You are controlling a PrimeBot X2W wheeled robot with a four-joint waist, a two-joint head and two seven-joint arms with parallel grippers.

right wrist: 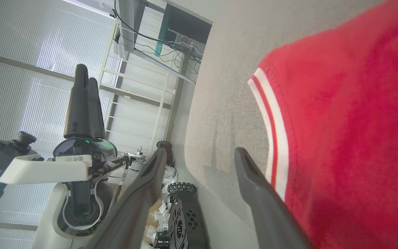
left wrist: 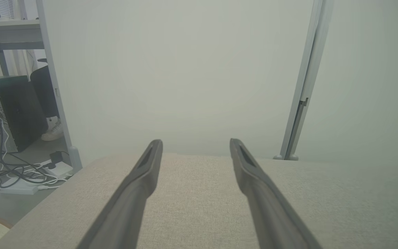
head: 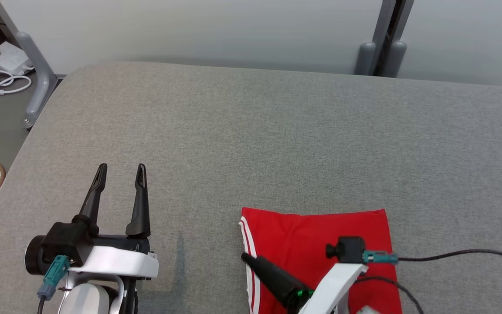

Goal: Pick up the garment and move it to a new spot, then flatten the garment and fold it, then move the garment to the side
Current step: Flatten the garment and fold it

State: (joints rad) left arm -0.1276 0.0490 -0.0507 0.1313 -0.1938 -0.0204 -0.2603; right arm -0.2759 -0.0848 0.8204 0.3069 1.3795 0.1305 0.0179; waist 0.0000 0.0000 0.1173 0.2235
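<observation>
Head view: red garment (head: 307, 231) lies folded into a flat rectangle at the near right of the grey bench (head: 233, 131) — white-striped edge facing left.
Left gripper (head: 121, 168): spread, holding nothing, well apart from the garment.
Left wrist view: bare bench fabric between its fingers (left wrist: 140, 186), pale wall panel (left wrist: 185, 69) beyond.
Right wrist view: right gripper (right wrist: 199, 152) spread — one finger over the striped edge, the other off the cloth.

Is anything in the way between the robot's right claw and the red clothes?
No, nothing visible. The right gripper is open, right at the white-striped edge of the red garment, with bare grey table surface beside it.
</observation>
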